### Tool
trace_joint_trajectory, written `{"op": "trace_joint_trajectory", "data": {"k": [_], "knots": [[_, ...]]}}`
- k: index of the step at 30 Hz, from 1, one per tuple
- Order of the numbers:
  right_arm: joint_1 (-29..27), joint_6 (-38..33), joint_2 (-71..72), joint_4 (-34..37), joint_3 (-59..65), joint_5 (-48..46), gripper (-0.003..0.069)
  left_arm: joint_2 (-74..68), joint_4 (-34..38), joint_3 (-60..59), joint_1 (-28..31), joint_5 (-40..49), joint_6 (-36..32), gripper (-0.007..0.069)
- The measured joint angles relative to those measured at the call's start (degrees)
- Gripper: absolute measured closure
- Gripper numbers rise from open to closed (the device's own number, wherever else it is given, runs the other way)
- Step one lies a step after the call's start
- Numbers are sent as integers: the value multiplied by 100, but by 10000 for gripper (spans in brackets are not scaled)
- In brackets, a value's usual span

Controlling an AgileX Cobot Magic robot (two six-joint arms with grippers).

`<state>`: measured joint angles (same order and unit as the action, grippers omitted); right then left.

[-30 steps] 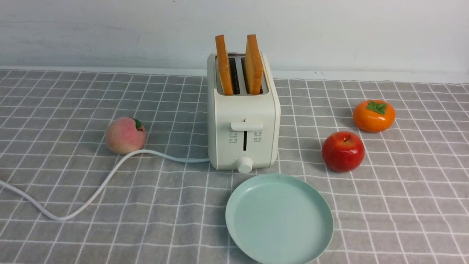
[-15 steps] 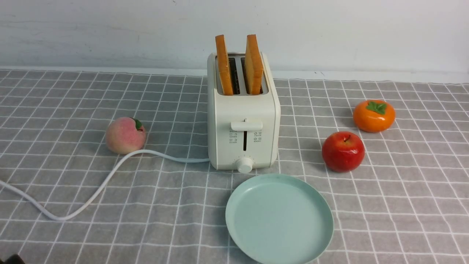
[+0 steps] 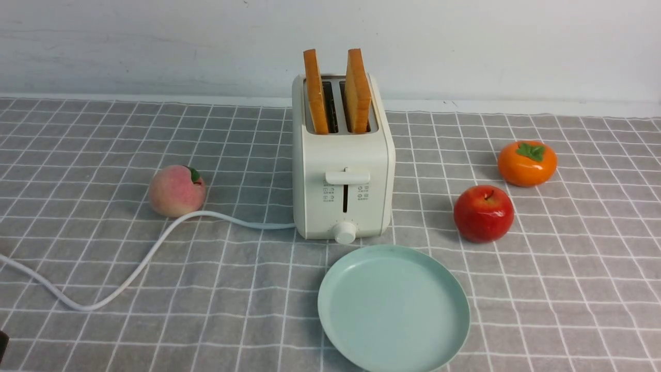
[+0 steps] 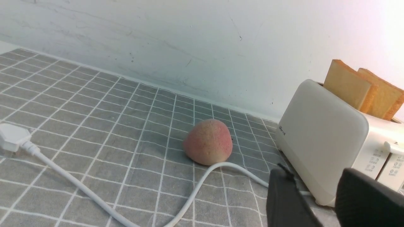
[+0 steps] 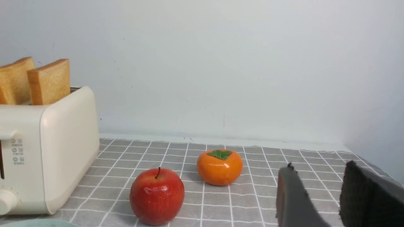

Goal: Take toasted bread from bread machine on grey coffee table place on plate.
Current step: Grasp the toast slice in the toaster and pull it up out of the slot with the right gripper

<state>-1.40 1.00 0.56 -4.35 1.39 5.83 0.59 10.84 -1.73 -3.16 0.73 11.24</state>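
Two slices of toasted bread (image 3: 316, 90) (image 3: 357, 90) stand upright in the slots of the cream bread machine (image 3: 343, 170), at the middle of the grey coffee table (image 3: 103, 144). The mint-green plate (image 3: 393, 310) lies bare just in front of it, slightly to the right. In the left wrist view my left gripper (image 4: 315, 171) is open with nothing in it, raised beside the bread machine (image 4: 318, 132), well short of the toast (image 4: 345, 83). My right gripper (image 5: 320, 167) is open too, high over the cloth far right of the bread machine (image 5: 63, 142).
A peach (image 3: 176, 190) sits left of the bread machine, with the white cord (image 3: 155, 248) curving past it towards the left edge. A red apple (image 3: 484, 213) and an orange persimmon (image 3: 527, 163) stand on the right. A white wall runs behind the table.
A dark piece of the left arm has come into the front view's lower left corner and shifted along the edge. Toast, bread machine, plate and fruit have not moved.
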Motion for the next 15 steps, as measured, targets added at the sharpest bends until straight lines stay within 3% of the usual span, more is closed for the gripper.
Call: {"op": "trace_joint_trajectory", "data": {"k": [4, 8, 9, 12, 15], "knots": [[0, 107, 0, 22, 0, 373, 419, 0, 18, -7, 0, -73, 7, 386], [0, 793, 0, 387, 3, 1627, 419, 0, 310, -7, 0, -1081, 517, 386], [0, 1215, 0, 662, -19, 2068, 419, 0, 413, -7, 0, -1889, 791, 386], [0, 1643, -15, 1163, -381, 2072, 419, 0, 528, 93, 0, -2802, 1122, 386], [0, 1711, -304, 1555, -1246, 1761, 419, -101, 568, 713, 0, -2910, 1126, 386]]}}
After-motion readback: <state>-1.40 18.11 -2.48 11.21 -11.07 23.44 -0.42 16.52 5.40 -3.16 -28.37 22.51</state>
